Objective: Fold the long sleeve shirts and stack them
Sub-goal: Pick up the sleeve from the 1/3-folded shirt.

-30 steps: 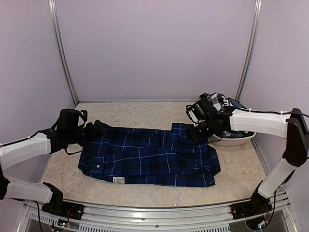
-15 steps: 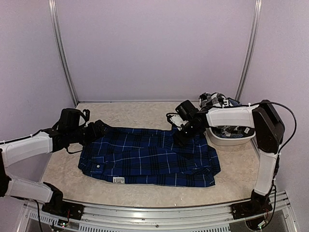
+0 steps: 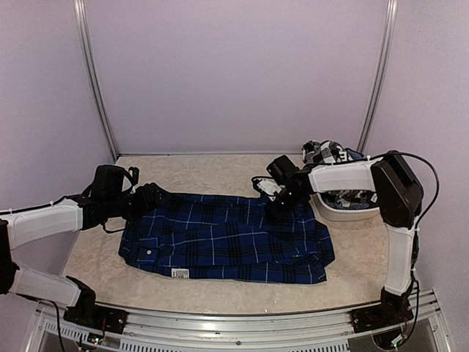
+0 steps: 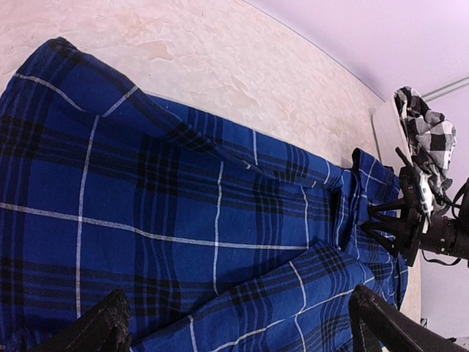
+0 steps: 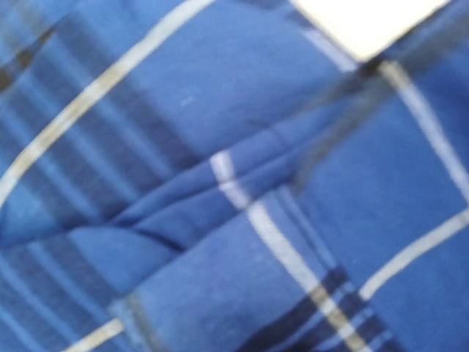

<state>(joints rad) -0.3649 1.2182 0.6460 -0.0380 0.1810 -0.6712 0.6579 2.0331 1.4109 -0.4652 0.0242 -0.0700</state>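
Observation:
The royal blue plaid shirt (image 3: pixel 227 238) lies spread on the table; it fills the left wrist view (image 4: pixel 183 205) and the right wrist view (image 5: pixel 220 191). My left gripper (image 3: pixel 152 198) hovers over the shirt's far left corner, open and empty, with both dark fingertips (image 4: pixel 110 326) wide apart. My right gripper (image 3: pixel 280 205) is down on the shirt's far right part and also shows in the left wrist view (image 4: pixel 392 224). Its own camera shows only blurred blue cloth, fingers hidden. The black-and-white checked shirt (image 3: pixel 327 154) lies bunched in a white basin (image 3: pixel 352 213).
The basin stands at the table's right side, close behind my right forearm. A white label (image 3: pixel 180 273) shows at the shirt's near edge. Pale walls and metal posts (image 3: pixel 95 81) enclose the back and sides.
My right gripper has swung left from beside the basin and lowered onto the blue shirt's far right part. My left arm has barely moved.

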